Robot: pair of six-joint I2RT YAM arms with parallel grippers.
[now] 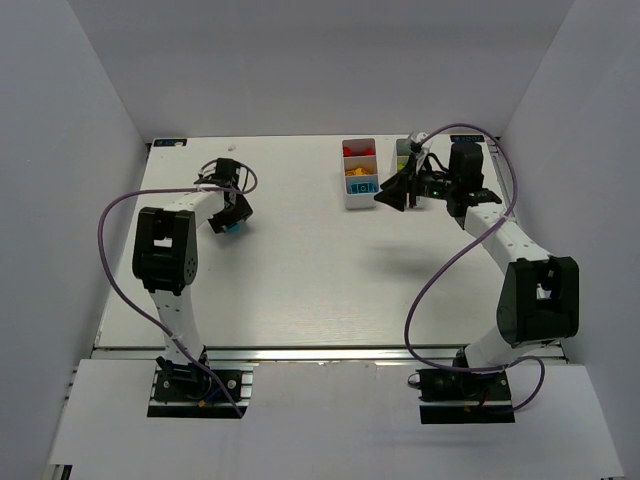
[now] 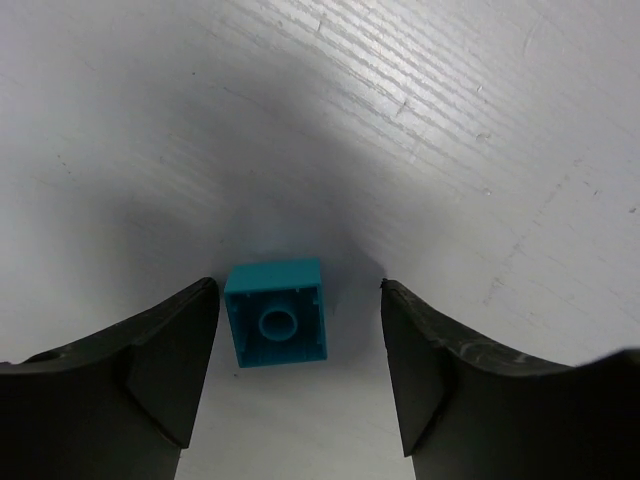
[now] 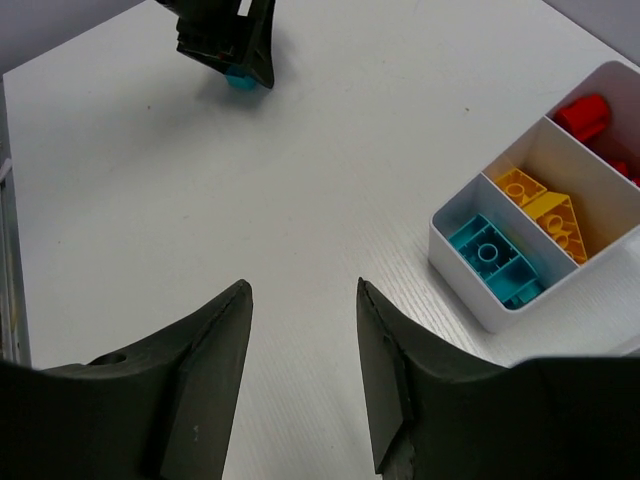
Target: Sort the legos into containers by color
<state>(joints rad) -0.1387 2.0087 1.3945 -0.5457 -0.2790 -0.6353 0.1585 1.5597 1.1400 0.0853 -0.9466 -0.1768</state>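
A cyan lego (image 2: 277,313) lies hollow side up on the white table, between the open fingers of my left gripper (image 2: 300,290) and nearer the left finger, not gripped. In the top view this gripper (image 1: 232,215) is at the left, over the brick (image 1: 232,229). My right gripper (image 3: 303,285) is open and empty, hovering just right of the near end of a white bin (image 3: 455,265). That bin holds cyan legos (image 3: 490,255), orange and yellow legos (image 3: 545,205) and red legos (image 3: 585,115) in separate compartments. The left gripper and brick (image 3: 240,80) show far off in the right wrist view.
The first bin (image 1: 359,204) stands at the back centre. A second bin (image 1: 397,150) with lime pieces stands right of it, partly hidden by my right gripper (image 1: 395,193). White walls close in the table on three sides.
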